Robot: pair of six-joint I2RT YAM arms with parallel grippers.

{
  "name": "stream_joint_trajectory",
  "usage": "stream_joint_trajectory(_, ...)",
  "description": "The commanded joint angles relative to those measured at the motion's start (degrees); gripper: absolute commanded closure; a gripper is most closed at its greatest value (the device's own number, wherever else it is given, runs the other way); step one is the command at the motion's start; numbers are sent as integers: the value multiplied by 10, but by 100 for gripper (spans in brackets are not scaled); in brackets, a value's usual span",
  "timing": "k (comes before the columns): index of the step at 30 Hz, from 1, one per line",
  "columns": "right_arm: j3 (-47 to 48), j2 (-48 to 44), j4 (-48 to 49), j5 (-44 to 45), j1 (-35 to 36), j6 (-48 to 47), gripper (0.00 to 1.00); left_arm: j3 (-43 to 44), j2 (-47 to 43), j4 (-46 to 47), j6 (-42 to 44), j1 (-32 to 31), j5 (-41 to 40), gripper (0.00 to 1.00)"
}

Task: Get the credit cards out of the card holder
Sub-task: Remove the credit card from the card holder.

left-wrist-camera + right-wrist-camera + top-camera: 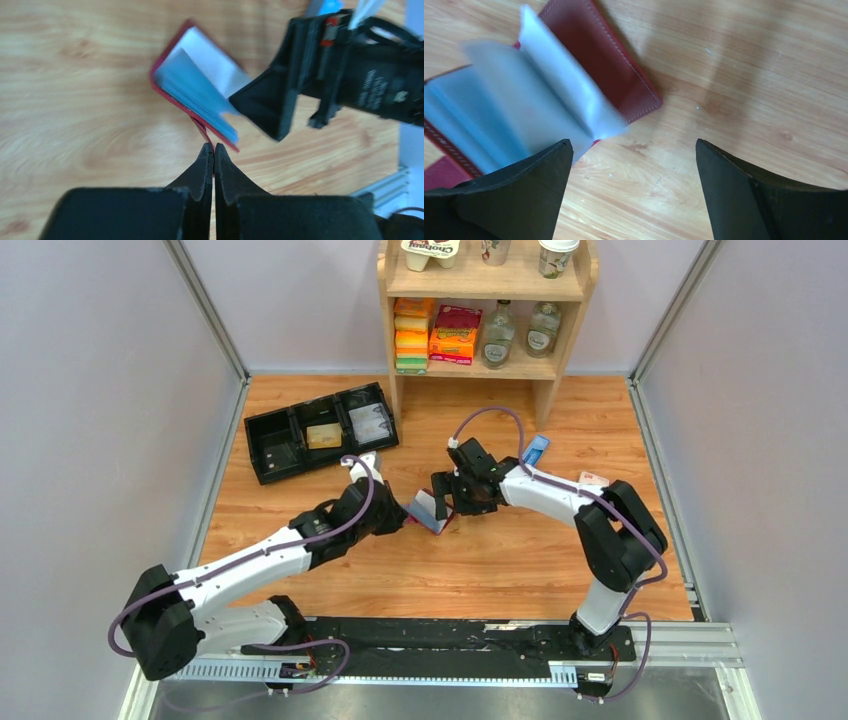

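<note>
The maroon card holder [428, 508] is held open above the wooden table between my two grippers, its pale blue-grey sleeves [519, 115] fanned upward. My left gripper [213, 150] is shut on a thin red edge of the card holder [192, 90] and shows in the top view [398, 517] just left of it. My right gripper [634, 150] is open and empty, its left finger [524, 185] against the sleeves; in the top view it [447, 502] hovers over the holder's right side. I cannot tell any credit card from the sleeves.
A black divided tray [268, 455] at the back left holds a flat gold card and a pale grey flat item [370, 422]. A long blue box [536, 450] and a pink-white small box [592, 478] lie to the right. A wooden shelf [487, 285] stands at the back.
</note>
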Motion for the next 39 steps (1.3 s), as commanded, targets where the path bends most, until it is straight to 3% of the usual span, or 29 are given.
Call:
stream_joint_trajectory(1, -12, -77, 42, 3, -7, 24, 3, 75, 40, 41, 40, 1, 43, 100)
stream_joint_trajectory(6, -49, -144, 58, 72, -23, 45, 0, 136, 107, 42, 58, 1, 55, 100)
stream_joint_trajectory(9, -76, -173, 80, 54, -36, 44, 0, 156, 124, 32, 65, 1, 48, 100)
stream_joint_trajectory(13, -94, -181, 106, -9, -38, 31, 4, 123, 104, 28, 62, 7, 33, 100)
stream_joint_trajectory(24, -94, -138, 171, -148, -36, 17, 22, -96, -58, -26, -23, 14, -15, 100)
stream_joint_trajectory(39, -66, -59, 200, -214, -12, 1, 22, -133, 7, -34, -28, 14, -46, 100)
